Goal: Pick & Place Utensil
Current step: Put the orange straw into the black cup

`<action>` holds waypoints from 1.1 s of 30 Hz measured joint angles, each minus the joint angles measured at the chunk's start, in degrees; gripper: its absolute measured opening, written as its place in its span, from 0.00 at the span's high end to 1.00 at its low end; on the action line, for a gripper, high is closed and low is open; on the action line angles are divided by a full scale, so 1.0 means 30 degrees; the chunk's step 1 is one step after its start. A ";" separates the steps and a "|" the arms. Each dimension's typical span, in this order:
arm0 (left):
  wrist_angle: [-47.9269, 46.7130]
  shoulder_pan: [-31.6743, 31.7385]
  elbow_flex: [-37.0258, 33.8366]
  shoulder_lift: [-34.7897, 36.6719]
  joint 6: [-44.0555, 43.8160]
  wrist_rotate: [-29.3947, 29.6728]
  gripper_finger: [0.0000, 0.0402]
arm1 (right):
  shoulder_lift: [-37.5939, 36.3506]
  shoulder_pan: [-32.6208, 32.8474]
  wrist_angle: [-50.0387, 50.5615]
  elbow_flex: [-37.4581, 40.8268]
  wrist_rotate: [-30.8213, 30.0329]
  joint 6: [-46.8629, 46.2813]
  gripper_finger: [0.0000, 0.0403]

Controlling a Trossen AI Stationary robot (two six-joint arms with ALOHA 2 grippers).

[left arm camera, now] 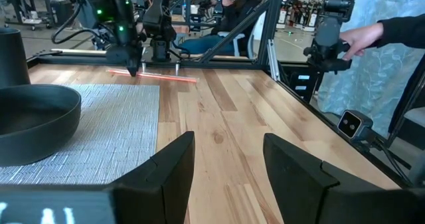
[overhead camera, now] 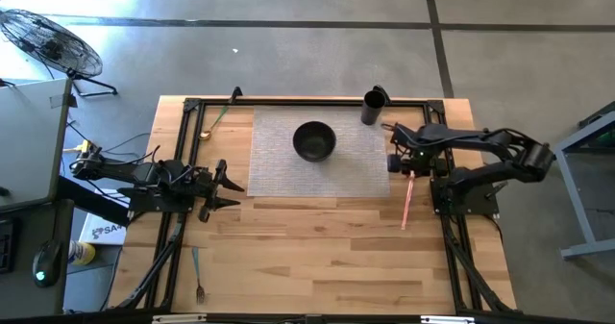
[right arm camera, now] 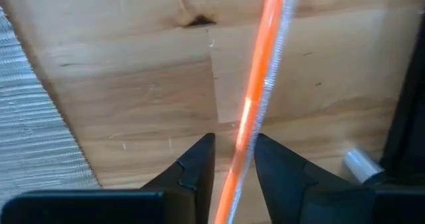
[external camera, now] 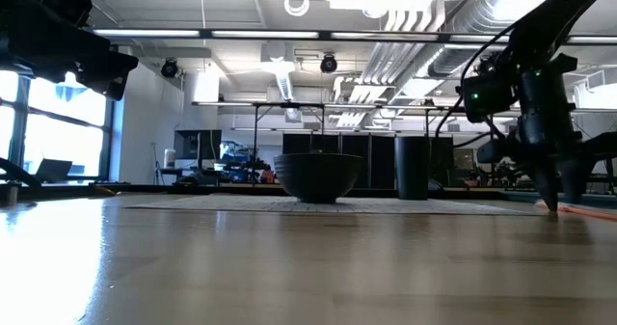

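A thin orange utensil [overhead camera: 408, 197] lies flat on the bare wood to the right of the grey mat. My right gripper [right arm camera: 236, 163] points down over its far end. The fingers are open and stand on either side of the orange shaft [right arm camera: 262, 84], with gaps showing. Their tips are down at the table in the low view [external camera: 551, 204]. My left gripper [overhead camera: 226, 185] waits open at the left side of the table, level above the wood [left arm camera: 229, 164].
A black bowl [overhead camera: 314, 140] sits on the grey woven mat [overhead camera: 279, 161], with a black cup [overhead camera: 373, 106] at the mat's far right corner. A gold spoon [overhead camera: 216, 120] lies far left and a fork [overhead camera: 197, 276] near left. A person's hand [left arm camera: 362, 34] shows beyond the right edge.
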State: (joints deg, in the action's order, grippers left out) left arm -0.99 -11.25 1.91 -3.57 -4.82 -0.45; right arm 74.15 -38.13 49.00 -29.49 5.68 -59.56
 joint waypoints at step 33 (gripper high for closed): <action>0.0000 -0.0005 0.0003 -0.0002 0.0005 -0.0002 0.56 | -0.5714 0.0898 -0.0804 0.0910 -0.1367 -0.1051 0.97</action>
State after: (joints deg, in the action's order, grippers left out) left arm -0.99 -11.26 1.92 -3.58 -4.80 -0.45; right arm 57.01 -35.44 46.59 -26.76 1.57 -62.71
